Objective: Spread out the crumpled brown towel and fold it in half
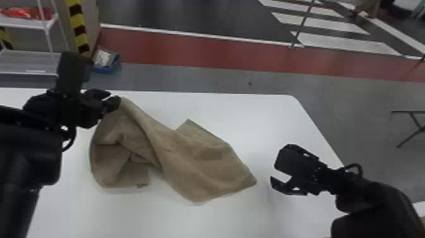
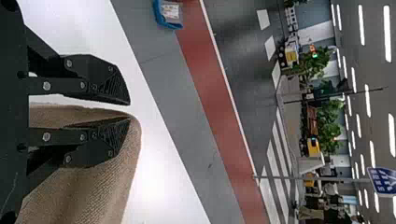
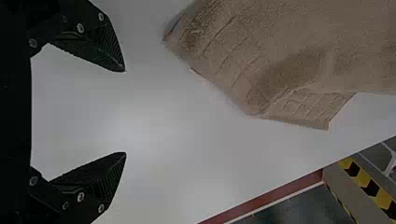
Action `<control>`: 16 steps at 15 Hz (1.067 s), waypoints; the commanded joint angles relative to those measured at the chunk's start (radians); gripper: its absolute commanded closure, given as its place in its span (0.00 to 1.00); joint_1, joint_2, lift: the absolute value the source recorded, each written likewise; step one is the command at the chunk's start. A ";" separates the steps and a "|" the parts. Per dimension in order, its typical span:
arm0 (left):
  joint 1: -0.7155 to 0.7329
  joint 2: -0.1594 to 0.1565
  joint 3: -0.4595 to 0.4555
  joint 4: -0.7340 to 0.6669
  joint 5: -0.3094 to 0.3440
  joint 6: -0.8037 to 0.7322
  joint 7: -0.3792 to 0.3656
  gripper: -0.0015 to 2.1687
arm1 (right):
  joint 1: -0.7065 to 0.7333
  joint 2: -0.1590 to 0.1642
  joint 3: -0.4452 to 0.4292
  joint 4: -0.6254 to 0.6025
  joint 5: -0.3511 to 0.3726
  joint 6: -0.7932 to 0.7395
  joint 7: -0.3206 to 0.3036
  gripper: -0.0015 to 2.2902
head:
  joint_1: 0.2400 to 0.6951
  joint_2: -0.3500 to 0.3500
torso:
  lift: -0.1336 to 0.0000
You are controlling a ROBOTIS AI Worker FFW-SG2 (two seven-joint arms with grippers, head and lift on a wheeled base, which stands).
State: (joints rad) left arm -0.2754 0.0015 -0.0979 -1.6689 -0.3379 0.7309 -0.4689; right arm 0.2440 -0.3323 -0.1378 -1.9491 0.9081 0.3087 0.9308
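Since the brown towel (image 1: pixel 205 164) lies rumpled, running from near the tabletop's (image 1: pixel 268 120) far edge toward its middle, spreading seems in hand: left gripper (image 2: pixel 130 111) slightly parted beside a fold, right gripper (image 3: pixel 125 112) wide open, each needing a corner.

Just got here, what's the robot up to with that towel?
The robot has the brown towel on a white table, bunched on the left and flatter on the right. Its left gripper is at the towel's far left part, fingers slightly apart, with cloth beside one of them. The right gripper is open, off the towel's right end. It isn't fully spread or neatly folded in half yet.
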 commanded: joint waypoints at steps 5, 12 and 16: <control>0.136 -0.004 0.047 -0.221 0.005 0.127 -0.023 0.01 | -0.026 -0.011 0.087 -0.027 0.014 0.050 0.085 0.15 | 1.00 0.25 | 0.07; 0.297 -0.004 0.106 -0.405 0.043 0.198 -0.057 0.02 | -0.049 -0.005 0.165 -0.011 0.041 0.062 0.143 0.19 | 1.00 0.31 | 0.07; 0.351 -0.004 0.132 -0.445 0.063 0.195 -0.057 0.03 | -0.071 -0.001 0.192 0.016 0.063 0.062 0.181 0.21 | 1.00 0.37 | 0.07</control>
State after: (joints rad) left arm 0.0584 0.0015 0.0233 -2.1004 -0.2792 0.9267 -0.5262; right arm 0.1767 -0.3312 0.0514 -1.9343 0.9695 0.3679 1.1014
